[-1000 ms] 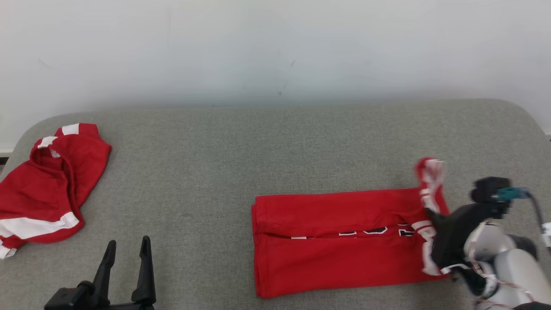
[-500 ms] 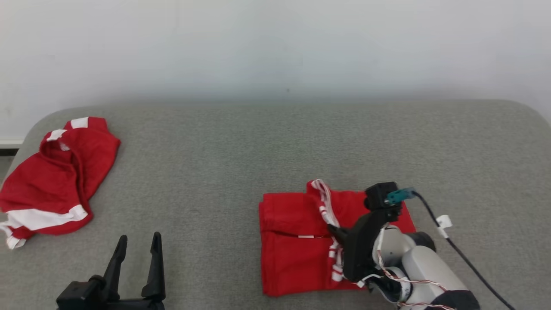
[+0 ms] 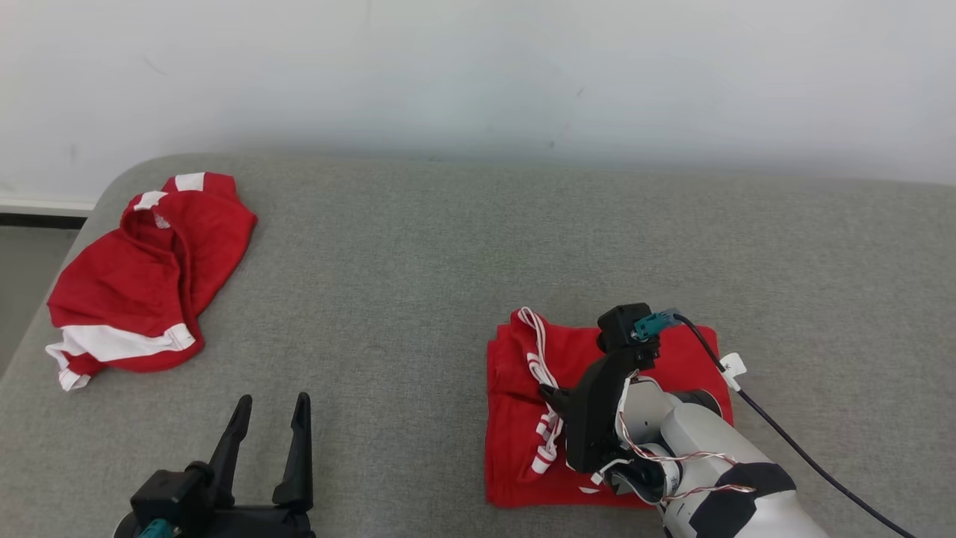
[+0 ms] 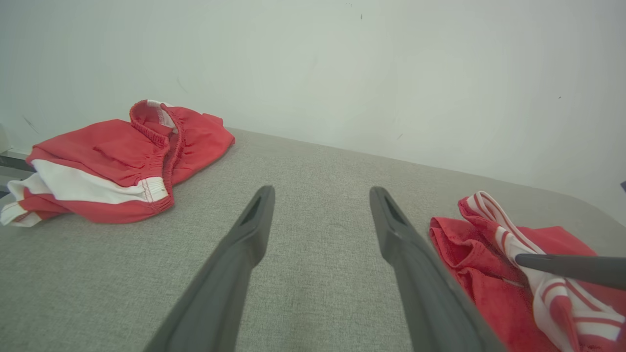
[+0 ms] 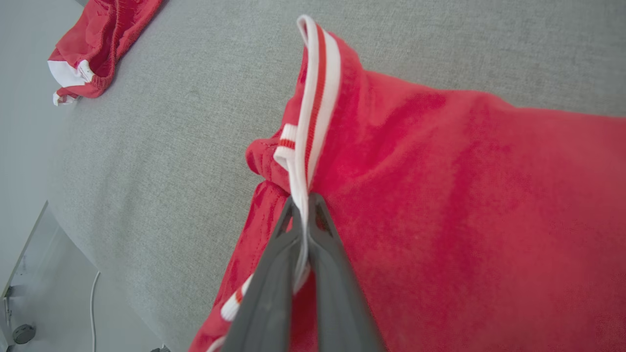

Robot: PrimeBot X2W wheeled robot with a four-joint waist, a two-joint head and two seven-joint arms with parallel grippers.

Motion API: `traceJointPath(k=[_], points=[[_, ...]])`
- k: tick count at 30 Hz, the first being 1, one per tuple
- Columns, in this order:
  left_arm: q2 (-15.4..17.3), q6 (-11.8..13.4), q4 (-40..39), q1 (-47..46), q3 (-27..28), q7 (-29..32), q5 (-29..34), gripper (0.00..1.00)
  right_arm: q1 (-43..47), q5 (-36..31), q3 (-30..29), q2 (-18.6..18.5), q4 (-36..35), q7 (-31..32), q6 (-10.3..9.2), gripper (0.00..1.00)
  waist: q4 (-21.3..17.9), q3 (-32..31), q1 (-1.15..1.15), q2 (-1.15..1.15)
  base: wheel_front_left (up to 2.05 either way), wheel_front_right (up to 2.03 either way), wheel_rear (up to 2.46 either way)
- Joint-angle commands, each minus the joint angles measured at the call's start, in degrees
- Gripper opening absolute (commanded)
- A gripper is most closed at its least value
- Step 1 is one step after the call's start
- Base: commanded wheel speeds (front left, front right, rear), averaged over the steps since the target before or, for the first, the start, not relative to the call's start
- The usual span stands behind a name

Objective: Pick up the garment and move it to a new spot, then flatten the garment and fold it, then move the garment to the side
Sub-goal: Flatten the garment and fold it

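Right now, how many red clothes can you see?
2. A crumpled garment lies far left; a folded garment lies right, pinched by the right fingers. None seems hidden.

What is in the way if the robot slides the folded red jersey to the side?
Nothing visible. The right gripper is shut on the striped trim of the jersey; bare grey padding lies on both sides. The red shorts sit far off at the left edge.

- Red shorts (image 3: pixel 127 299), white band at the hem: crumpled, at the far left end of the pad.
- Grey fabric pad (image 3: pixel 418 261): wide, with rounded corners.
- White wall (image 3: pixel 478 67): behind the pad.
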Motion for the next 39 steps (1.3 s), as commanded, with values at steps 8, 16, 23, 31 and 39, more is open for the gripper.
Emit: traceJointPath(k=[8, 16, 23, 31, 39], points=[[0.13, 0.0, 0.89, -1.82, -0.89, -0.02, -0.6, 1.0, -2.93, 7.52, 7.12, 0.04, 3.72, -2.98, -0.13, 1.0, 1.66, 0.75, 0.0, 0.0, 0.0, 0.0, 0.0], [0.11, 0.0, 1.23, -1.58, -0.74, -0.02, -0.81, 1.0, -4.3, 18.03, 13.59, 0.03, 0.72, -6.54, -0.13, 1.0, 1.29, 0.5, 0.0, 0.0, 0.0, 0.0, 0.0], [0.38, 0.0, 1.19, -1.13, 0.33, -0.02, -0.94, 1.0, -7.58, 25.85, 16.85, -0.02, -0.23, -18.3, -0.13, 1.0, -0.34, -0.78, 0.0, 0.0, 0.0, 0.0, 0.0], [0.62, 0.0, 0.69, 0.79, 3.09, -0.02, 0.42, 1.0, -8.93, 19.87, 15.37, -1.53, 6.11, -32.57, -0.13, 1.0, -4.28, -3.37, 0.0, 0.0, 0.0, 0.0, 0.0], [0.23, 0.15, -0.29, 2.12, 6.02, -0.02, 1.14, 1.0, -4.61, 12.17, 11.71, -10.37, 5.35, -37.62, -0.13, 1.0, -7.75, -4.72, 0.0, 0.0, 0.0, 0.0, 0.0]])
